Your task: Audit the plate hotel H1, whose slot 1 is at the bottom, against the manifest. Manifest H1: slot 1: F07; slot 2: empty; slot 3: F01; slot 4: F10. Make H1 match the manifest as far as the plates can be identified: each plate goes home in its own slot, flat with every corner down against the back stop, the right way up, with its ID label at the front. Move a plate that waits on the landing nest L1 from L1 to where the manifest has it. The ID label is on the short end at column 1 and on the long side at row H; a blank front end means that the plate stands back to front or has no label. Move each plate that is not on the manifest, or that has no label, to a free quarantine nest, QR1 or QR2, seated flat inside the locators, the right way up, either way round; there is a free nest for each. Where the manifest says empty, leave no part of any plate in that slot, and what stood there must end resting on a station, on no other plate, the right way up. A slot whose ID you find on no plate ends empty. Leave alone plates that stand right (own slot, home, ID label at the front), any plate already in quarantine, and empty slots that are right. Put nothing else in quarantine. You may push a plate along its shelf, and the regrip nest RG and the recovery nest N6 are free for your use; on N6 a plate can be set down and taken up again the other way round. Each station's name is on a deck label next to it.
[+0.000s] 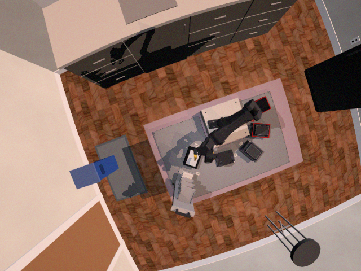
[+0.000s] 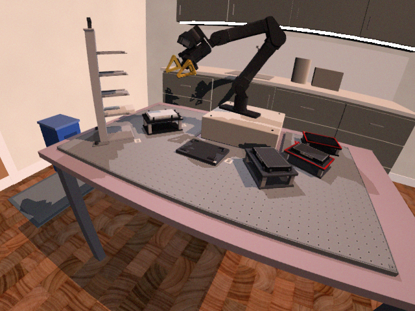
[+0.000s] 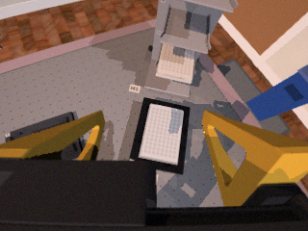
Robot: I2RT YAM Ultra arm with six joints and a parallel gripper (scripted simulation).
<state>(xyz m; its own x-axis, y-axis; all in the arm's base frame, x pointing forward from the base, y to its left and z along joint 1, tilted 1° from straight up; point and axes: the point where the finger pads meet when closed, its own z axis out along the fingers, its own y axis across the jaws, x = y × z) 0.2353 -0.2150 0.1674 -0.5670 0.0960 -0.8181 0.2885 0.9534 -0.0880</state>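
Note:
My gripper [image 2: 181,67] [image 3: 153,115] [image 1: 195,157] is open and empty. It hangs high above a white well plate [image 2: 161,113] [image 3: 161,135] [image 1: 190,154], which lies flat in a black raised nest [image 2: 161,126] [image 3: 139,130] near the hotel. The plate hotel [image 2: 94,83] [image 1: 183,193] [image 3: 185,38] is a grey tower with several shelves at the deck's left end. A light plate [image 3: 175,67] [image 2: 120,109] lies on its lowest shelf. I cannot tell what the upper shelves hold. No labels can be read.
A flat dark nest [image 2: 202,151] [image 1: 224,158] lies mid-deck. A raised nest bears a dark plate [image 2: 270,158] [image 1: 251,151]. Of two red-rimmed nests, one [image 2: 308,152] [image 1: 261,130] holds a dark plate and the other [image 2: 322,138] [image 1: 263,104] looks bare. The arm's beige base box [image 2: 241,128] stands behind them. A blue bin [image 2: 58,128] stands beside the table.

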